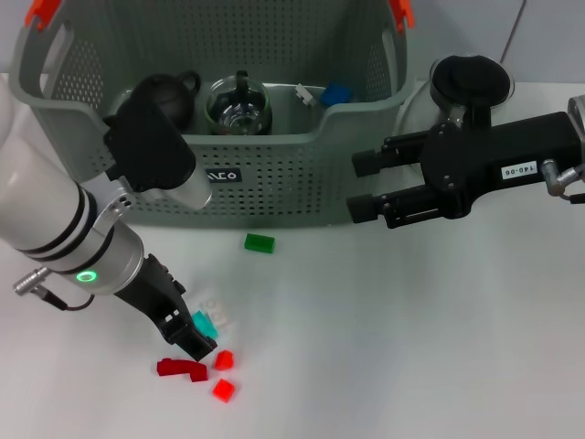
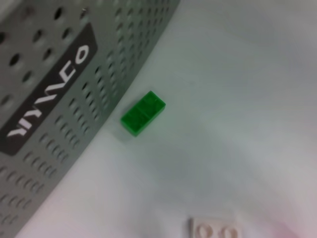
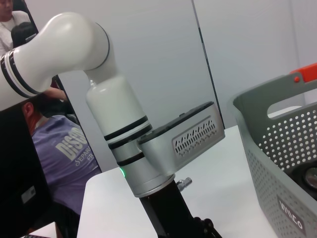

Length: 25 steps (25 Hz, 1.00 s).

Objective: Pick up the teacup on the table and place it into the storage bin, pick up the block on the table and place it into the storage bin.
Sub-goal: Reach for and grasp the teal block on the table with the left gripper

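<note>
Grey storage bin [image 1: 274,183] at the table's far edge, left gripper [image 1: 194,345] low among small blocks near the front edge, grip unclear, right gripper [image 1: 361,187] spread open beside the bin, green block [image 1: 259,243] before it.

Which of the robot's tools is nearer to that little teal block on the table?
The left. The left tool is down at the teal block, touching or nearly so. The right tool hovers far off, beside the storage bin.
</note>
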Each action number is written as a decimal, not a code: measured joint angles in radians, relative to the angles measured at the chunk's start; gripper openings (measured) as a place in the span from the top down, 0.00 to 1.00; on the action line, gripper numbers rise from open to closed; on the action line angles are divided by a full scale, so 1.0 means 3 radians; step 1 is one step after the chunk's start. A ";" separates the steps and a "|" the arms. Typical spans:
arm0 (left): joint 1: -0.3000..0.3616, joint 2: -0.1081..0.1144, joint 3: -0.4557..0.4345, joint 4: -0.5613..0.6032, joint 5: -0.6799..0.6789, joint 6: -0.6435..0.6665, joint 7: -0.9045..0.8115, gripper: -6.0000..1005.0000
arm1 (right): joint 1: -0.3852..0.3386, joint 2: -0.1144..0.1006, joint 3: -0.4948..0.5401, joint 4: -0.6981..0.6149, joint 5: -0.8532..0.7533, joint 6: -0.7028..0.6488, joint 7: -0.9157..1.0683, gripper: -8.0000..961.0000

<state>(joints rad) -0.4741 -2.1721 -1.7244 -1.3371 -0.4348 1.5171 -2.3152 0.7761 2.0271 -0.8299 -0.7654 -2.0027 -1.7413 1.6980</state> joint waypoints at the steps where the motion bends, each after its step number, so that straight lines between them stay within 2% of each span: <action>1: -0.0002 0.0000 0.0011 0.0006 0.0001 -0.0006 -0.0001 0.06 | 0.0000 0.0001 0.0000 0.0000 -0.0001 0.0004 0.0000 0.19; 23: -0.0019 0.0005 0.0221 0.0090 0.0096 -0.0147 -0.0033 0.07 | 0.0000 0.0003 0.0017 -0.0010 0.0008 0.0016 0.0000 0.19; 25: -0.0014 0.0005 0.0229 0.0082 0.0096 -0.0142 -0.0034 0.10 | 0.0000 0.0003 0.0034 -0.0008 0.0008 0.0016 -0.0002 0.19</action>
<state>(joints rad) -0.4783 -2.1705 -1.6558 -1.3126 -0.4060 1.4744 -2.3253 0.7761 2.0279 -0.8197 -0.7679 -2.0002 -1.7365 1.6975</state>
